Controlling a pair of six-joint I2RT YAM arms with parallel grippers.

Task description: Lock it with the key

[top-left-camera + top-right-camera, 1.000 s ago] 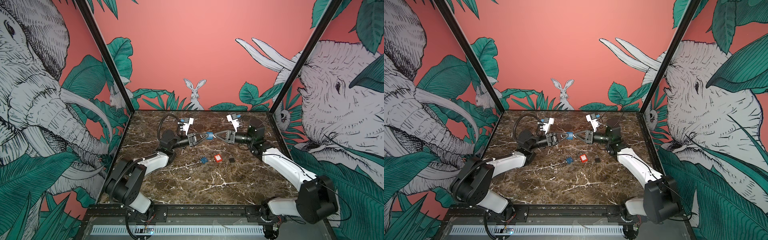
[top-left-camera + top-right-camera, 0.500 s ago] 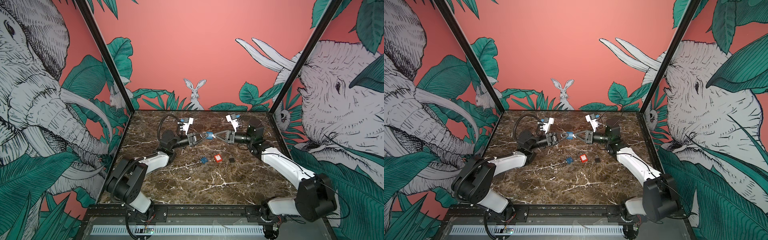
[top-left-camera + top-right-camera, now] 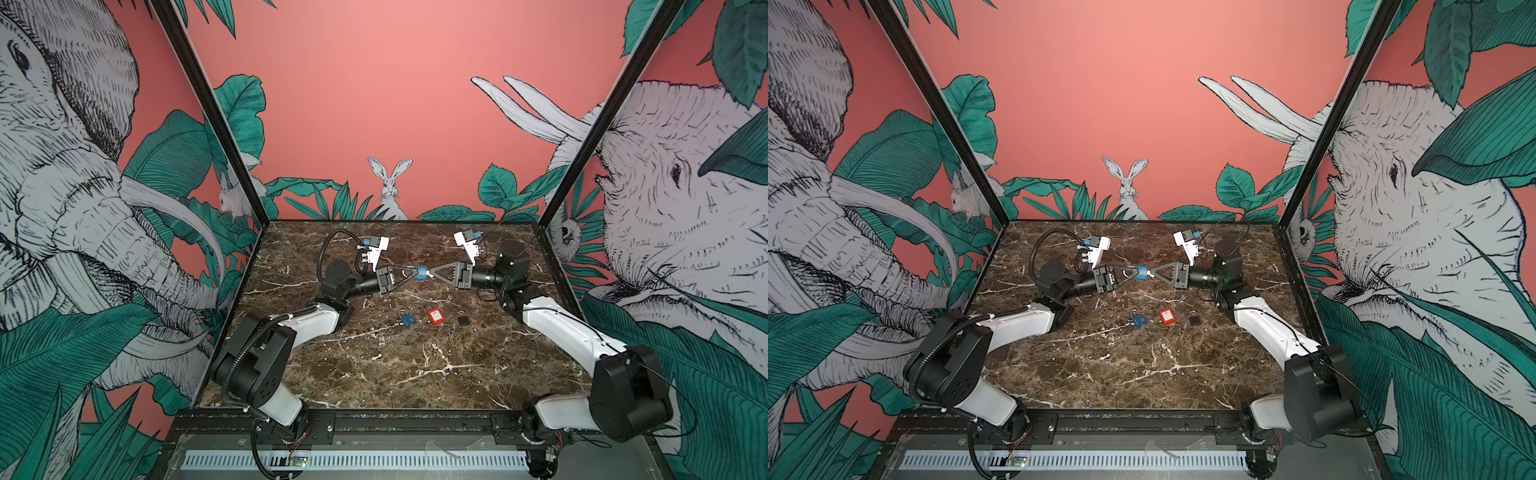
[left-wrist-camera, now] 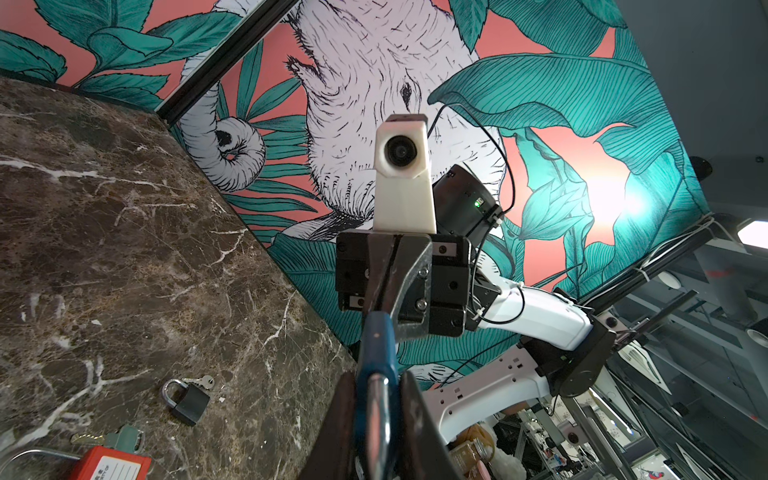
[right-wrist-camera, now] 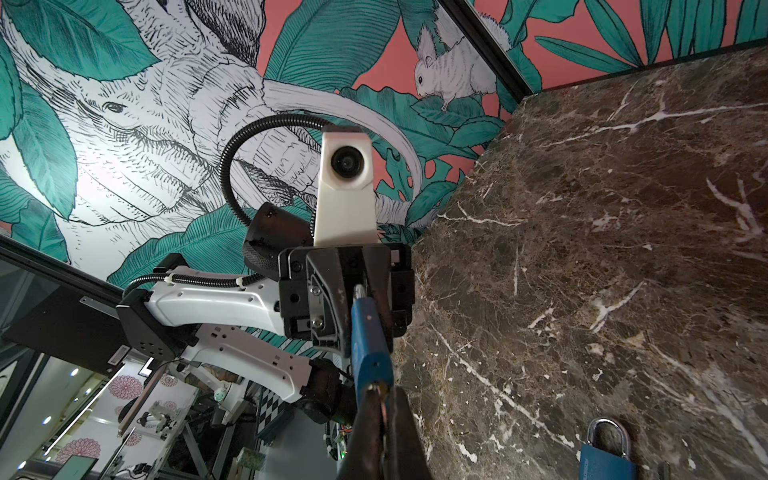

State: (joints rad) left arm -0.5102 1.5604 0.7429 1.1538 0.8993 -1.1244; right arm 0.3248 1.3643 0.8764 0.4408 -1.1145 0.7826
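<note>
Newly pinching the key [image 5: 379,390] in the right gripper [image 3: 432,274], clamping the blue padlock [image 3: 421,272] mid-air in the left gripper [image 3: 413,271]; seemingly set for the locking turn

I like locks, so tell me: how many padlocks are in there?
4: a raised blue padlock in mid-air; a second blue padlock, red padlock and black padlock on the table.

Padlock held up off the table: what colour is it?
Blue. The padlock shows best in the right wrist view.

Your right gripper [image 3: 431,274] has pinched fully shut on the key [image 5: 378,389], at three o'clock of the blue padlock [image 3: 419,272] held mid-air.
</note>
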